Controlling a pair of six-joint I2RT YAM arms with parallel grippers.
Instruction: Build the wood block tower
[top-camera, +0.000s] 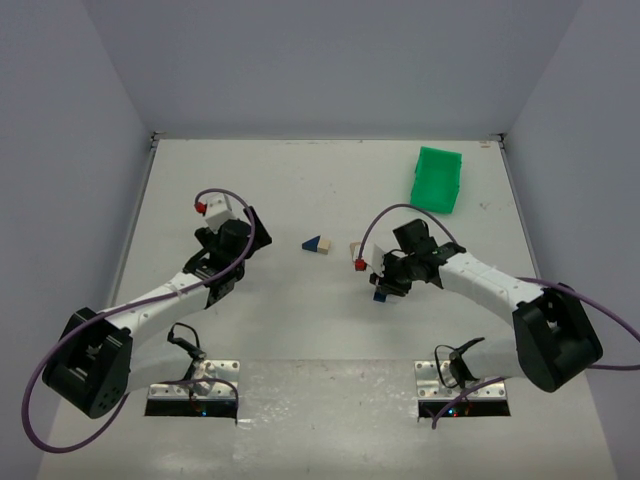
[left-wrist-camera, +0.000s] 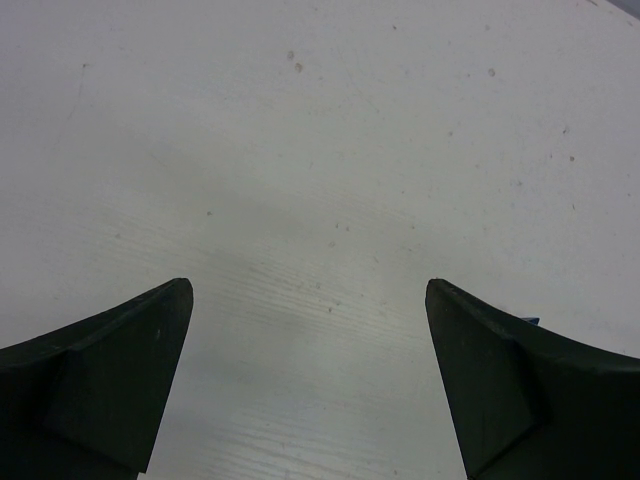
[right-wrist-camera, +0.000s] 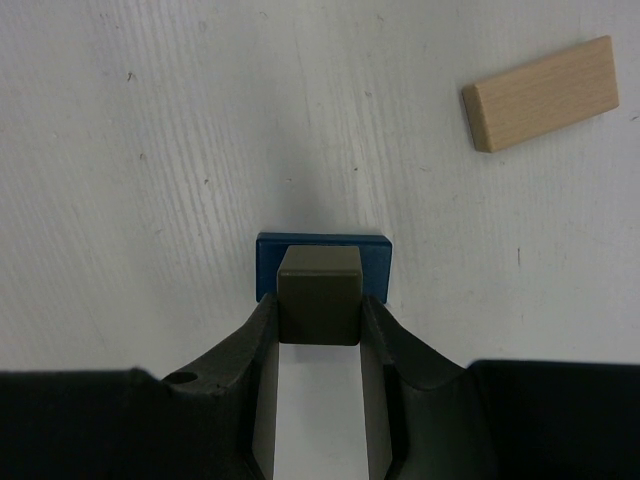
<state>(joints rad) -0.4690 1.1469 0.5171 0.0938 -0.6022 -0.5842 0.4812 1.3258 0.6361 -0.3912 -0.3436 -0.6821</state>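
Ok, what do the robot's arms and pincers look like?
The left arm and right arm have white links, black joints and bulky black shoulders. A purple cable loops along each, with a red part near the wrist. The left pincer and right pincer have dark, wedge-shaped fingers.

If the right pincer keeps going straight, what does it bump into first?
The right pincer points down at the table, gripping an olive block. Straight ahead lies the blue block, so the olive block would probably land on that first. Whether they already touch is unclear.
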